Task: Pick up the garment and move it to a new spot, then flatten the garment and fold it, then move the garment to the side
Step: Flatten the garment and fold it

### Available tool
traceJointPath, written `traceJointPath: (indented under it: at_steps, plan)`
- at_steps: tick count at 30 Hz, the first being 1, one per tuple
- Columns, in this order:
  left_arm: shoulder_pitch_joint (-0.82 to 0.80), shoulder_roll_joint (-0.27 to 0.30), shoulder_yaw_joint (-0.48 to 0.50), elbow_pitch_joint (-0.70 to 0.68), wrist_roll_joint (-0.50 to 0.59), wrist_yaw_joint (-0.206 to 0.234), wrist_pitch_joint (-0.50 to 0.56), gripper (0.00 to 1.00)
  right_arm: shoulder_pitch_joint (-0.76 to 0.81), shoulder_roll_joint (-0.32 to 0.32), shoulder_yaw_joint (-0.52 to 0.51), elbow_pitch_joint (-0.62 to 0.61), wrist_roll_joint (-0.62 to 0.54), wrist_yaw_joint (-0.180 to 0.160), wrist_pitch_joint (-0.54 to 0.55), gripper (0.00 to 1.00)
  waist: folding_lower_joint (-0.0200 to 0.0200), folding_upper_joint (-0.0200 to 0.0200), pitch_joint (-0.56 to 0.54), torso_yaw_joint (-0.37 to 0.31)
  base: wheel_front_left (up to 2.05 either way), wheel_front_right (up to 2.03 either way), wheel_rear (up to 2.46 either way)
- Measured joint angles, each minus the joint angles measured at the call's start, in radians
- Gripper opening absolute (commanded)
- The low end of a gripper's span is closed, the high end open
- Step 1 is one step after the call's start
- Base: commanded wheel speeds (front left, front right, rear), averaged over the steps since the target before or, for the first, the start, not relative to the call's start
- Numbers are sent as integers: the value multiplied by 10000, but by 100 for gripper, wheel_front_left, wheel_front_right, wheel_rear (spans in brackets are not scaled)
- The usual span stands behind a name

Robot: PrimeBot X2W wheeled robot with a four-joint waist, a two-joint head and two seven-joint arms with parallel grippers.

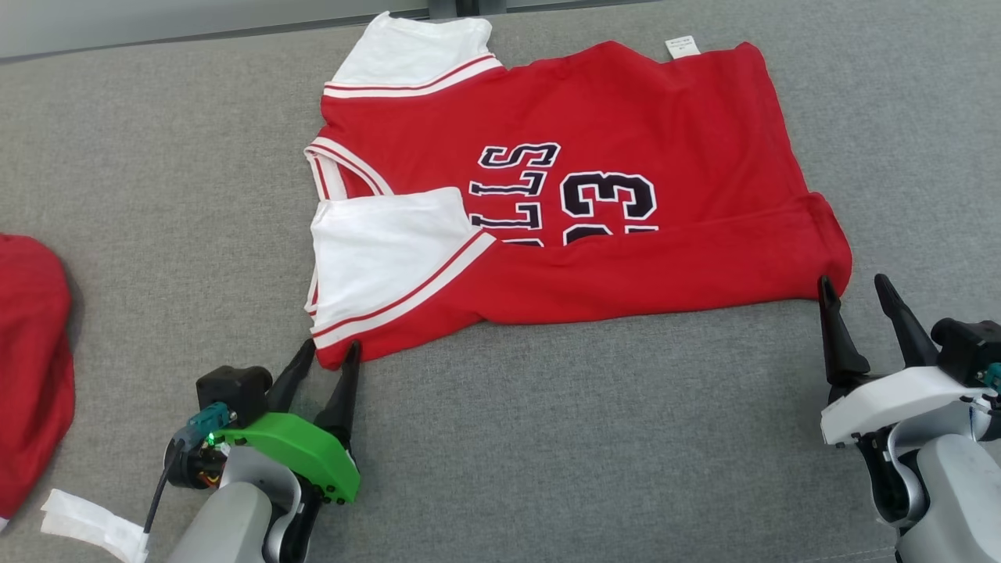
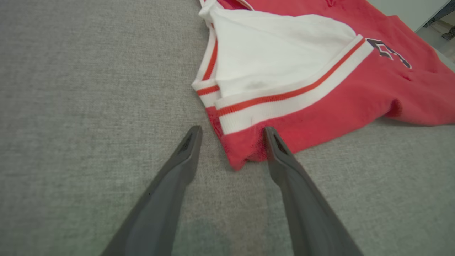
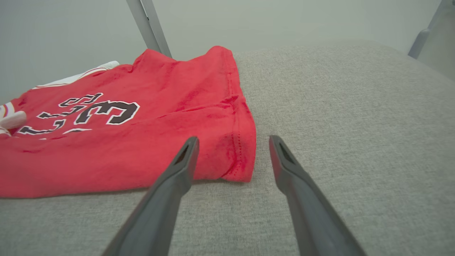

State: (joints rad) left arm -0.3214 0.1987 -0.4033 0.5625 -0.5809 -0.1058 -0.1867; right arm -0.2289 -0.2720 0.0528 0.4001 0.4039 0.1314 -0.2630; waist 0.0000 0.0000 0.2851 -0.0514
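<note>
A red garment [image 1: 594, 133] with white sleeves and dark lettering lies on the grey surface, its near edge folded up over the print. My left gripper [image 1: 331, 350] stands open at the garment's [image 2: 320, 106] near left corner; in the left wrist view the corner lies between the fingers of the gripper [image 2: 233, 132], the right fingertip touching the cloth. My right gripper [image 1: 854, 285] is open at the garment's near right corner. In the right wrist view that corner of the garment [image 3: 142, 142] sits between the open fingers of the gripper [image 3: 234, 141]. Nothing is gripped.
Another red cloth [image 1: 31, 352] lies at the left edge, with a white strip [image 1: 94, 524] near the front. The grey padded surface [image 1: 586, 438] stretches wide in front of the garment. A wall and metal posts [image 3: 147, 25] stand behind.
</note>
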Motion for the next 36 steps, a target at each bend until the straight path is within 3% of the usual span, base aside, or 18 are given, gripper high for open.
traceJointPath:
  at_steps: [13,14,17,18,26,36]
  plan:
    - [-291,107,-462,153,-201,-186,-316,0,-1229,290,-226,2869,142,0,2,100,0,0,-39,384,0,0,0]
    - [-293,109,-477,165,-221,-188,-336,0,-1303,322,-176,3001,142,0,0,96,0,0,-67,388,0,0,0]
    - [-295,123,-529,201,-251,-190,-397,0,-1459,339,-36,3335,153,0,0,8,0,0,-135,387,0,0,0]
    - [-297,142,-545,201,-253,-192,-414,0,-1498,326,36,3430,173,0,0,0,0,0,-152,384,0,0,0]
    - [-266,420,-568,-8,-316,-217,-523,0,-1552,21,669,3505,531,2,-15,0,0,0,-302,361,0,0,0]
    - [1232,947,-497,-1455,-700,25,-412,0,-156,-886,1227,2215,1277,6,-13,0,0,0,-861,361,0,0,0]
